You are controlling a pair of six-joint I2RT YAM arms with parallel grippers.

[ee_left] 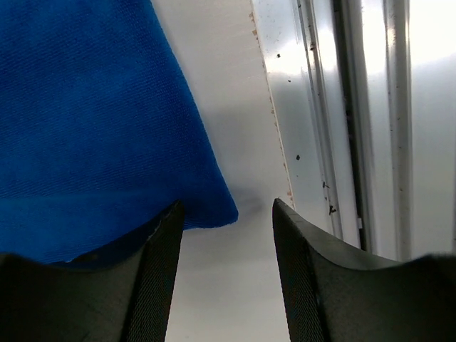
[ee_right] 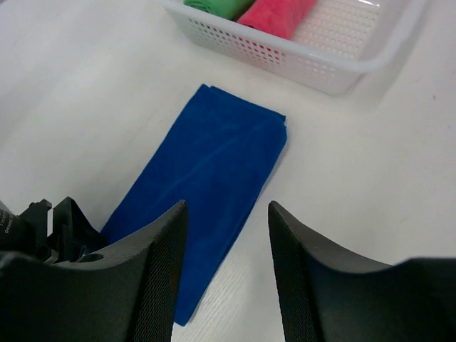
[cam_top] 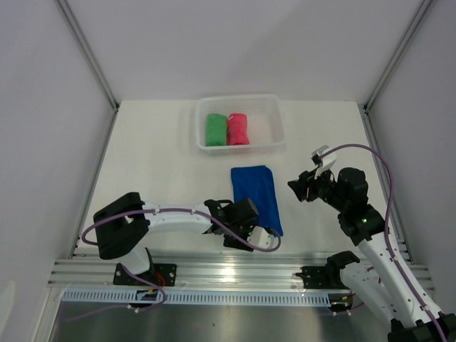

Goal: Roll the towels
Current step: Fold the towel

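On the left, the left arm lies low across the white counter point(cam_top: 157, 164) and reaches to the right. Its end effector, the left end effector point(ee_left: 226, 206), is open at the near left corner of the blue towel point(cam_top: 255, 194). In the left wrist view, one finger point(ee_left: 153, 278) is over the edge of the blue cloth. The other finger is over the bare counter. The corner of the cloth lies flat between them, and nothing is pinched.

At the far side of the counter sits a white basket point(cam_top: 265, 130). The green towel point(cam_top: 215, 129) is rolled up in its left part. The pink-red towel point(cam_top: 238, 128) is rolled up too and touches the green one. The right part of the basket has nothing in it.

The blue towel lies flat near the middle of the counter, folded into a long strip. It is just in front of the basket.

On the right, the right end effector point(ee_right: 228, 206) is up off the counter, to the right of the blue towel. It is open and holds nothing.
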